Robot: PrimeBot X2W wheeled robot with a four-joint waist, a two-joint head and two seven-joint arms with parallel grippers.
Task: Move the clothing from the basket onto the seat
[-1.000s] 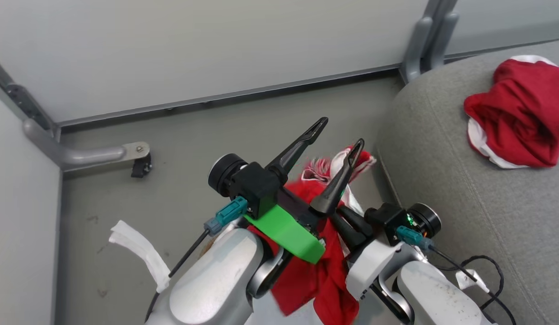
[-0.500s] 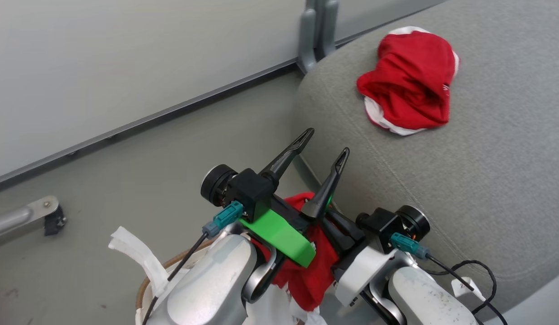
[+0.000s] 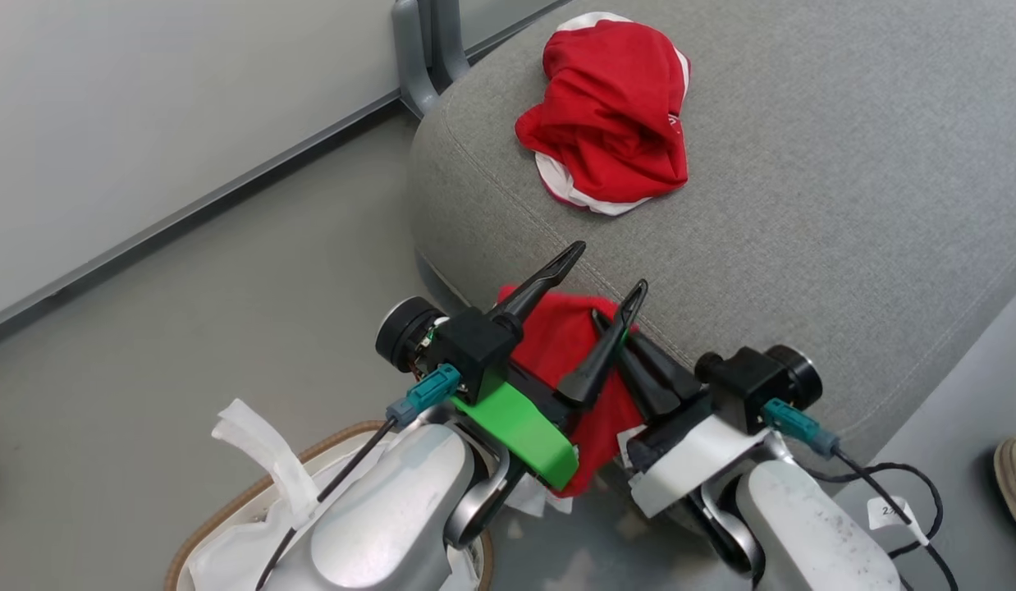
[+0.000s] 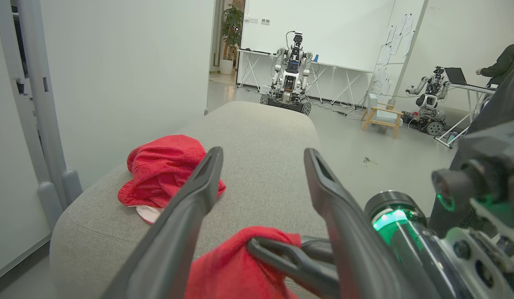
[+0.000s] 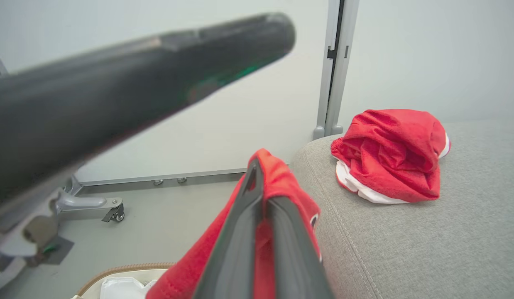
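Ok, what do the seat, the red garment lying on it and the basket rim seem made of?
Seat: grey woven upholstery, matte, visible weave and stitched seam. Red garment: soft fabric, judging by loose crumpled folds; white trim. Basket rim: brown, looks woven, perhaps rattan; too small to confirm.

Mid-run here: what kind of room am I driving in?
Most likely a robotics lab or test space: another wheeled two-armed robot stands by folding tables, a second robot sits near a laptop on a desk, and a person works there.
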